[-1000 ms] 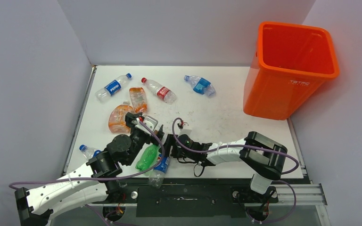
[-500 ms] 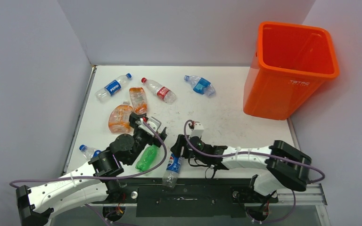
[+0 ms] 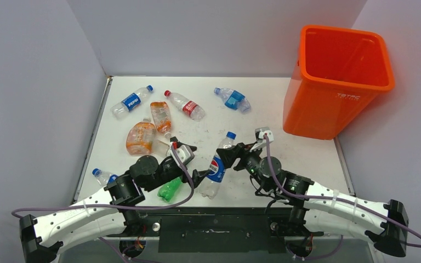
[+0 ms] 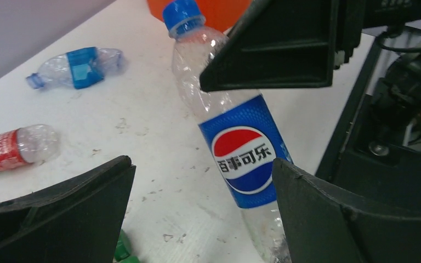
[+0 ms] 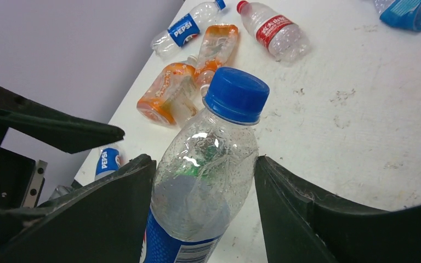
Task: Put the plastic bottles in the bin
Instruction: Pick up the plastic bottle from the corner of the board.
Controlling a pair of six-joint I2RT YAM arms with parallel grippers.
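Observation:
A clear Pepsi bottle (image 3: 217, 166) with a blue cap and blue label stands tilted at the table's middle front. My right gripper (image 3: 229, 155) is shut on its upper body; in the right wrist view both fingers press the bottle (image 5: 208, 159). My left gripper (image 3: 196, 174) hangs open just left of it, and the left wrist view shows the label (image 4: 243, 152) near the right finger. A green bottle (image 3: 170, 189) lies beneath the left arm. The orange bin (image 3: 318, 109) stands at the back right.
Two orange-tinted bottles (image 3: 140, 137) (image 3: 160, 115), a Pepsi bottle and a red-label bottle lie at the back left, and a crushed blue-label bottle at the back middle. One small Pepsi bottle (image 3: 103, 176) rests by the left edge.
The right arm has swung right and back, lifting the Pepsi bottle from lying near the front edge to tilted upright. Its jaws have narrowed on it. The left gripper shifted slightly right.

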